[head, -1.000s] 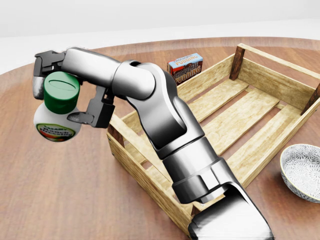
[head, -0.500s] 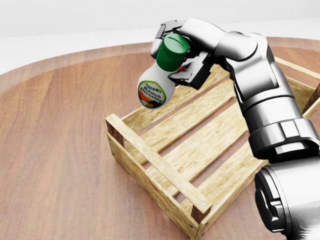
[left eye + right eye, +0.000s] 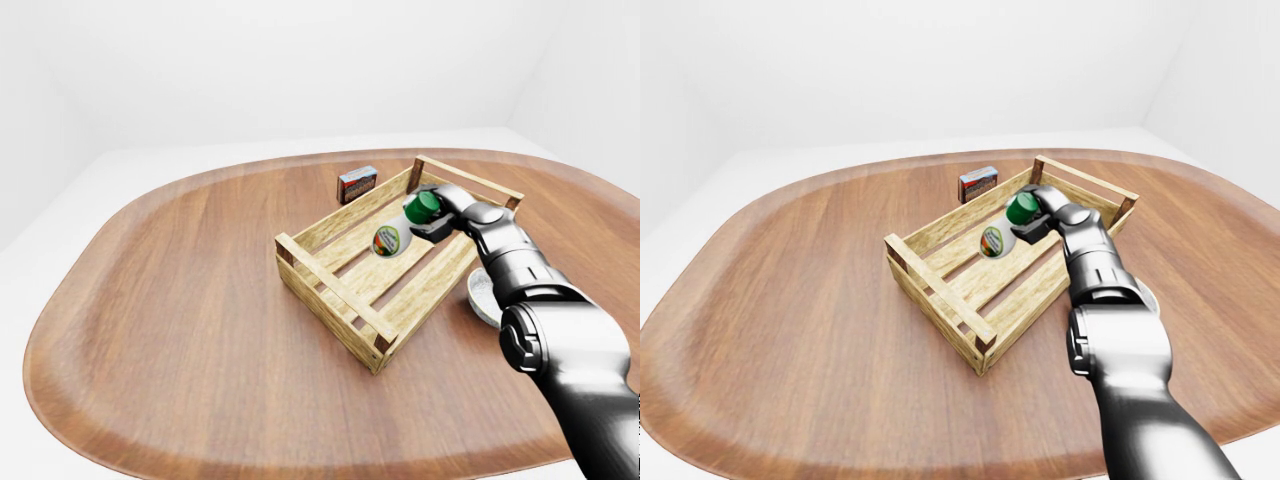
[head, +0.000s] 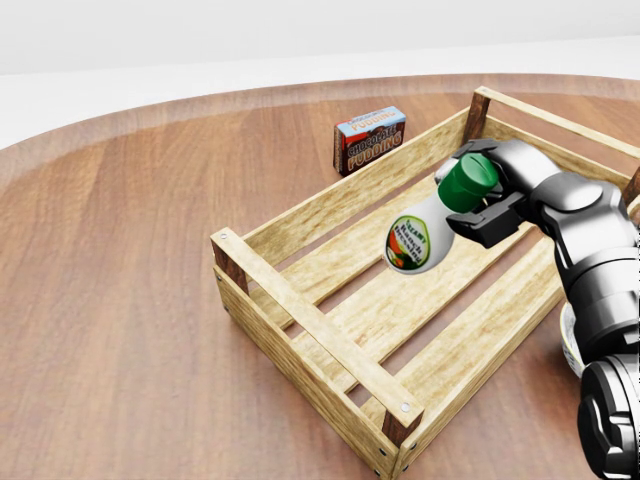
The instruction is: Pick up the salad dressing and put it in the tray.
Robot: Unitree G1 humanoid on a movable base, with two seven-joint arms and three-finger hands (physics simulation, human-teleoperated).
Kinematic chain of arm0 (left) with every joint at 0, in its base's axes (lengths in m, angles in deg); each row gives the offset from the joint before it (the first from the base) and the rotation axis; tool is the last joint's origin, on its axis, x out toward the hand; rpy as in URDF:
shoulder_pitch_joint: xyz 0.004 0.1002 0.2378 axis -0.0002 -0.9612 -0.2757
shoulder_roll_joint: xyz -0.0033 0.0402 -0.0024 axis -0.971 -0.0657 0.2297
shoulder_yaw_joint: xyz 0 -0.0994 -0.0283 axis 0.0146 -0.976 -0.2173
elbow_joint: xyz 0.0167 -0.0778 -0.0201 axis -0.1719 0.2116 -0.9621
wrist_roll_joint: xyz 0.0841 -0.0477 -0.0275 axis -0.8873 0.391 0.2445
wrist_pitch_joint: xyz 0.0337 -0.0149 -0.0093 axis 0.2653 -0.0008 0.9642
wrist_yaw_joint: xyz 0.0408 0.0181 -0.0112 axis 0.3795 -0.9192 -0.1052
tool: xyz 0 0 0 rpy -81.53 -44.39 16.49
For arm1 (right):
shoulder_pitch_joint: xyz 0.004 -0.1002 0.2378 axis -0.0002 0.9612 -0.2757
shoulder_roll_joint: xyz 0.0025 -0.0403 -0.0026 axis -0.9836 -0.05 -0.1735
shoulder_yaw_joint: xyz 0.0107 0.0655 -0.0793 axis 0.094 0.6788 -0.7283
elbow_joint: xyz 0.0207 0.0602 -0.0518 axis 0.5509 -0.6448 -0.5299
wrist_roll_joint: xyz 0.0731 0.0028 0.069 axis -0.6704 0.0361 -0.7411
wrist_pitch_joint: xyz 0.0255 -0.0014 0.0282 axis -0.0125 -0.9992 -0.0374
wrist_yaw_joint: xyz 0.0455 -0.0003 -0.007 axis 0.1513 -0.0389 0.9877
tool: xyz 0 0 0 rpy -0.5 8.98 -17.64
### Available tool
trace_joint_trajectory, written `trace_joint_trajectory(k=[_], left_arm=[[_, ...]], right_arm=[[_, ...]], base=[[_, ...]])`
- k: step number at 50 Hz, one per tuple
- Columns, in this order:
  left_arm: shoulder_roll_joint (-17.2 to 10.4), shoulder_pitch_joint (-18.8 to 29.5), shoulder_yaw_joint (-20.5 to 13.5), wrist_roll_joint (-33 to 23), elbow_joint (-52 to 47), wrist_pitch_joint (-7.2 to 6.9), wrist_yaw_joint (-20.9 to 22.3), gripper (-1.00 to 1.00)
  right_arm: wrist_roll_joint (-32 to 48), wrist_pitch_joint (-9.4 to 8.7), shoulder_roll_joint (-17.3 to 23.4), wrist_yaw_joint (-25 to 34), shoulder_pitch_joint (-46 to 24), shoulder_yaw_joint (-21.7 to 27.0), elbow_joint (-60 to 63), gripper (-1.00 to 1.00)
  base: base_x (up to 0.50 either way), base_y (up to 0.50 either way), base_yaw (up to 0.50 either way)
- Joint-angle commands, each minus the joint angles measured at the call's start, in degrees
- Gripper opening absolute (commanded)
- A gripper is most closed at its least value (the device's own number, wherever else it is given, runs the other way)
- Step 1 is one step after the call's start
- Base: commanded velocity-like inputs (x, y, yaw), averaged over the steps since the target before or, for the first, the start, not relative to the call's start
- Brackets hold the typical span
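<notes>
1 right hand (image 4: 487,208) gripped the ranch dressing bottle (image 4: 428,230) near its green cap, tilted above the wooden crate (image 4: 300,318); I judged it rigid, smooth, slippery, best held at the neck.

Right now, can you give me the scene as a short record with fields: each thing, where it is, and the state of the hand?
bottle: white, green cap, tilted, held over the crate, not yet set down
right hand: fingers closed round the bottle near its cap
left hand: not in view
crate: wooden slats, on the table
box: upright on the table, beyond the crate's far side
bowl: right of the crate, partly hidden by the arm
</notes>
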Motion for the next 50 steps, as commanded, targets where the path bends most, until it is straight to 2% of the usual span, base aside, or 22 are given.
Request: trace_joint_trajectory(k=[1, 7, 19, 25, 28, 29, 31, 32, 34, 38, 40, 50], left_arm=[[0.1, 0.1, 0.1, -0.3, 0.1, 0.0, 0.2, 1.0], [0.6, -0.3, 0.3, -0.8, 0.4, 0.0, 0.5, 1.0], [0.7, -0.3, 0.5, -1.5, 1.8, 0.0, 1.1, 1.0], [0.9, -0.4, 0.7, -1.8, 2.4, 0.0, 1.3, 1.0], [0.9, -0.4, 0.8, -1.9, 2.5, 0.0, 1.3, 1.0], [1.0, -0.4, 0.9, -1.9, 2.4, 0.0, 1.3, 1.0], [1.1, -0.4, 1.1, -2.0, 2.3, 0.0, 1.3, 1.0], [1.2, -0.4, 1.1, -2.0, 2.2, 0.0, 1.2, 1.0], [1.3, -0.4, 1.2, -2.1, 2.1, 0.0, 1.3, 1.0], [1.2, -0.4, 1.1, -2.1, 2.1, 0.0, 1.3, 1.0], [1.1, -0.4, 1.0, -2.0, 2.0, 0.0, 1.3, 1.0], [1.2, -0.4, 0.9, -2.1, 2.0, 0.0, 1.2, 1.0]], right_arm=[[1.0, 0.0, -1.5, -7.4, 3.8, 2.4, -4.0, -1.0], [4.6, 0.0, -4.1, -7.3, 3.4, 1.2, -4.5, -1.0], [9.2, 0.0, -6.8, -7.8, 3.3, 1.3, -5.1, -1.0], [11.9, 0.0, -6.5, -6.7, 3.3, 1.0, -5.1, -1.0], [14.6, 0.0, -6.1, -5.5, 3.4, -0.6, -5.1, -1.0], [17.5, 0.0, -5.6, -5.5, 3.8, -2.6, -5.2, -1.0], [19.2, 0.0, -5.3, -5.5, 3.5, -2.7, -5.1, -1.0], [23.0, 0.0, -4.7, -6.2, 3.4, -5.2, -5.2, -1.0], [26.2, 0.0, -4.4, -6.8, 3.3, -5.9, -5.3, -1.0], [28.9, 0.0, -4.1, -8.3, 2.9, -4.9, -5.3, -1.0], [29.2, 0.0, -4.2, -8.2, 2.9, -4.1, -5.3, -1.0], [28.7, 0.0, -5.0, -16.5, 2.8, -2.0, -5.2, -1.0]], base=[[0.0, 0.0, 0.0], [0.0, 0.0, 0.0], [0.0, 0.0, 0.0], [0.0, 0.0, 0.0], [0.0, 0.0, 0.0], [0.0, 0.0, 0.0], [0.0, 0.0, 0.0], [0.0, 0.0, 0.0], [0.0, 0.0, 0.0], [0.0, 0.0, 0.0], [0.0, 0.0, 0.0], [0.0, 0.0, 0.0]])
